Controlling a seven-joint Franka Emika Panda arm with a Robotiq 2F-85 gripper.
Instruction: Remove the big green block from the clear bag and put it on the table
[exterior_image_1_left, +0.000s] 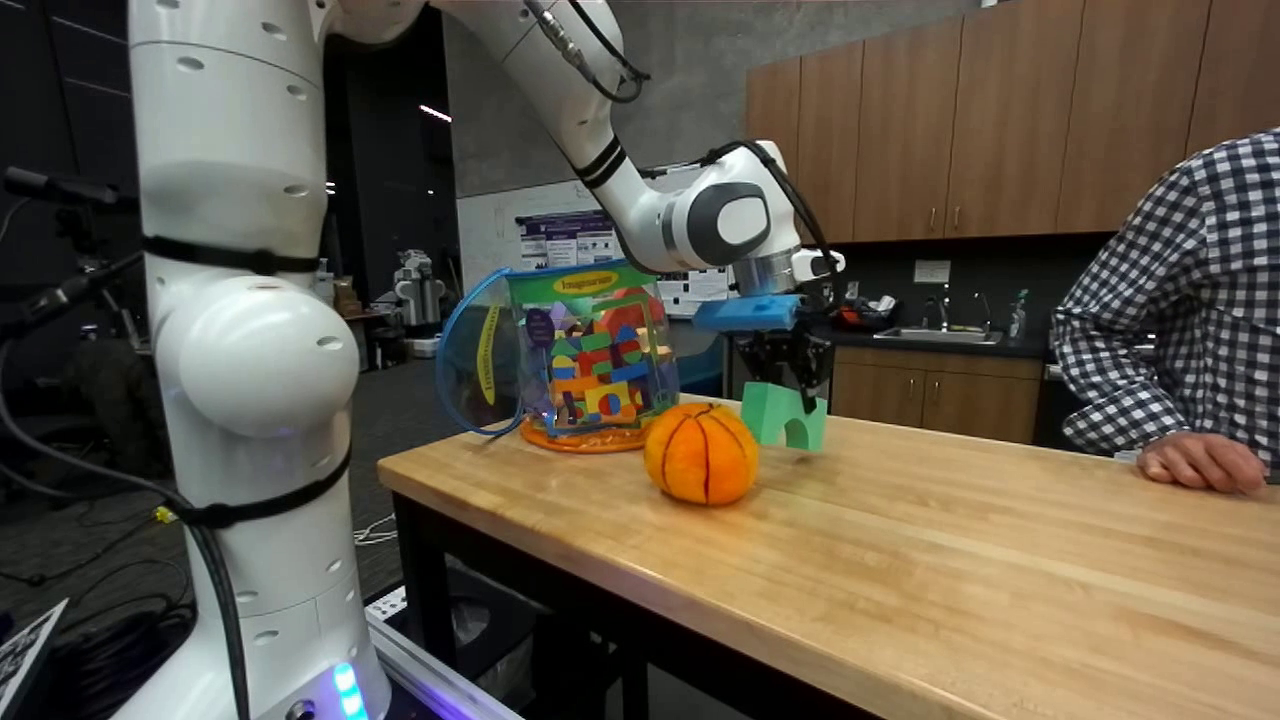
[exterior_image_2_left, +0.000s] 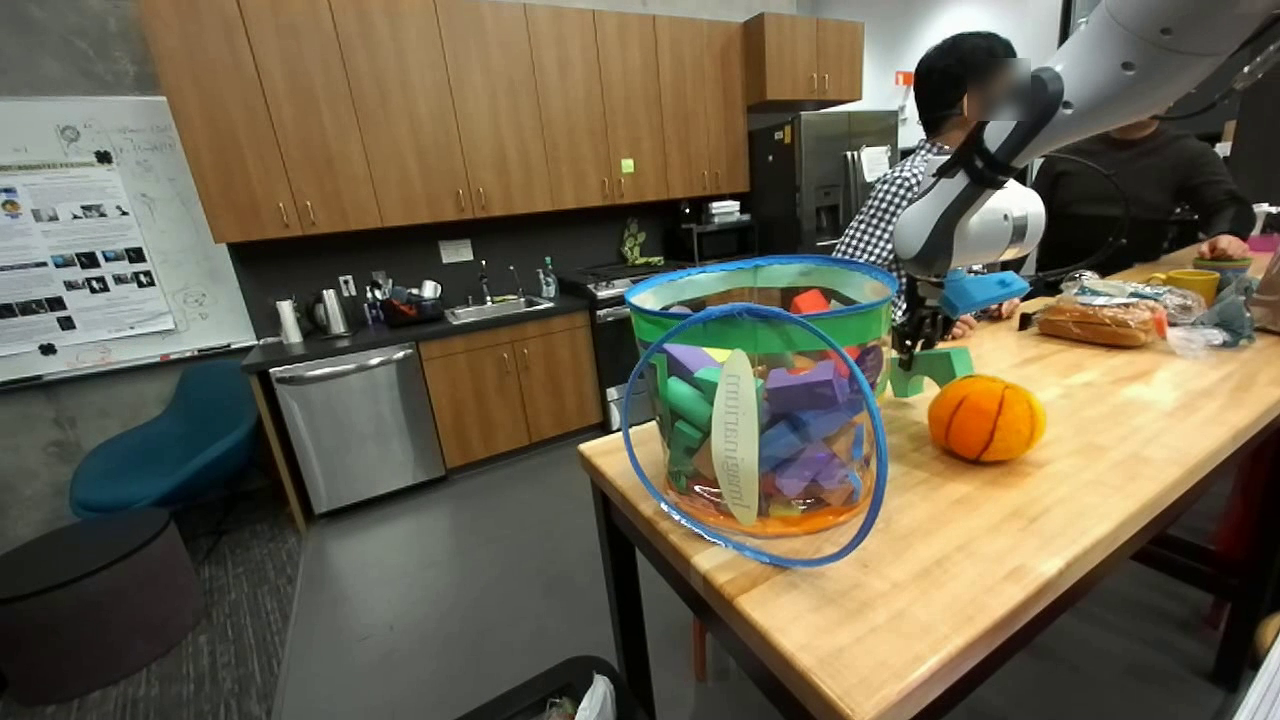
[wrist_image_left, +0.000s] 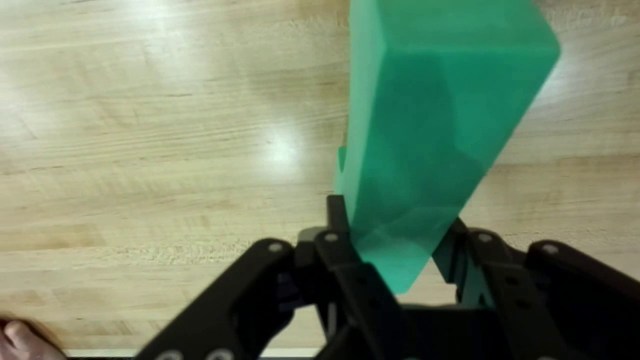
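The big green block (exterior_image_1_left: 768, 415) is a bright green arch-shaped block, outside the bag in both exterior views (exterior_image_2_left: 945, 366). My gripper (exterior_image_1_left: 784, 393) is shut on it from above; in the wrist view the two black fingers (wrist_image_left: 396, 215) press on either side of the block (wrist_image_left: 425, 115). The block looks slightly tilted, at or just above the table (exterior_image_1_left: 950, 540); I cannot tell whether it touches. The clear bag (exterior_image_1_left: 535, 288), with green top edge and blue handle, stands open at the table's end, full of multicoloured blocks. It also shows here (exterior_image_2_left: 655, 325).
An orange pumpkin-like ball (exterior_image_1_left: 702, 455) lies close to the block, also in an exterior view (exterior_image_2_left: 987, 420). A person's hand (exterior_image_1_left: 1200, 462) rests on the table. A bread bag (exterior_image_2_left: 1100, 322) and yellow mug (exterior_image_2_left: 1195, 285) stand farther along it.
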